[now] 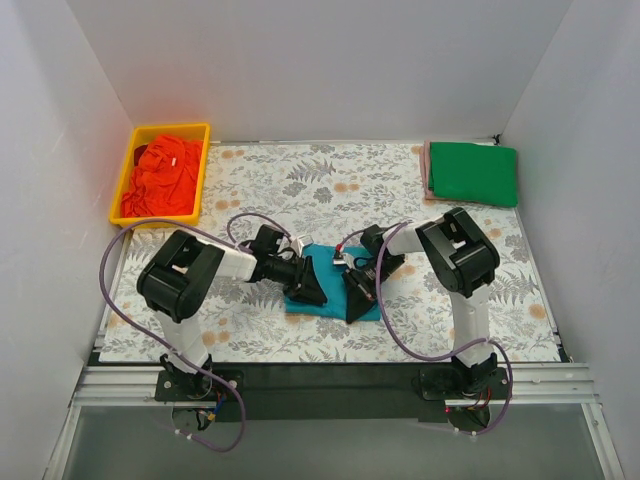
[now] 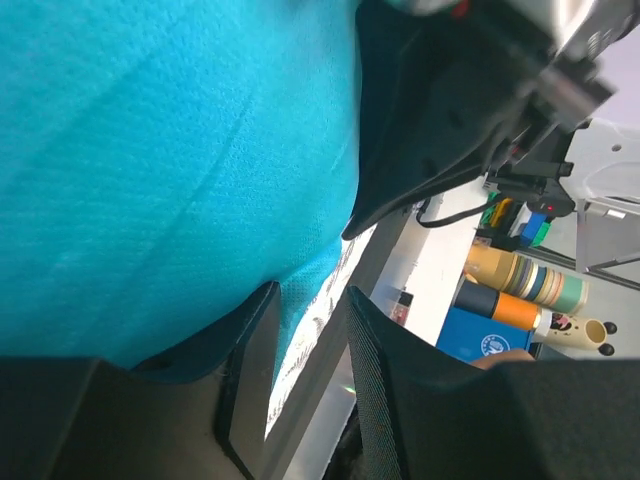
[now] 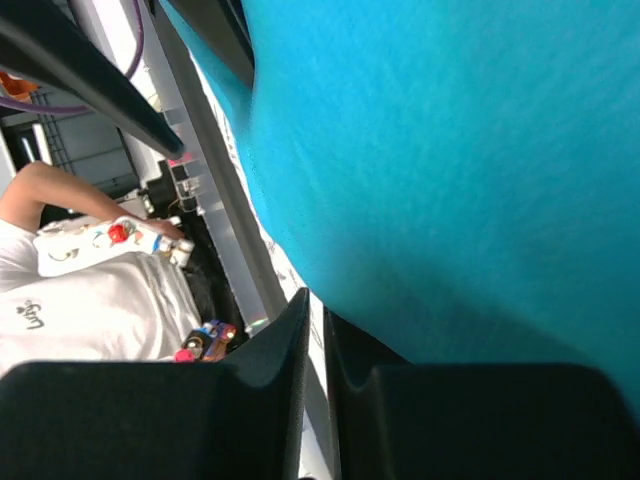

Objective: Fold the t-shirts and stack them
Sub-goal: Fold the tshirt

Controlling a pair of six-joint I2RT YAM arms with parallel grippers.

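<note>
In the overhead view the teal-blue t-shirt (image 1: 333,280) is lying as a small folded patch on the grey floral sheet (image 1: 300,180), a little toward 6 o'clock from the sheet's middle. Both arms are reaching in over it. The left hand (image 1: 308,290) is sitting on its 9 o'clock side and the right hand (image 1: 357,300) on its 4 o'clock side.

From the left wrist, the teal-blue t-shirt (image 2: 170,170) is filling most of the view. The left hand (image 2: 310,300) is showing its fingers narrowly spread, with the cloth's hem dipping into the gap and light showing beside it.

From the right wrist, the right hand (image 3: 315,305) is holding its fingers pressed almost together, with only a thin slit between them. The teal cloth (image 3: 450,150) is lying right at their tips, and whether any of it is caught cannot be told.

The green t-shirt (image 1: 472,174) is resting folded flat at 2 o'clock. The orange-red t-shirt (image 1: 160,180) is lying bunched inside the yellow bin (image 1: 120,190) at 10 o'clock.
</note>
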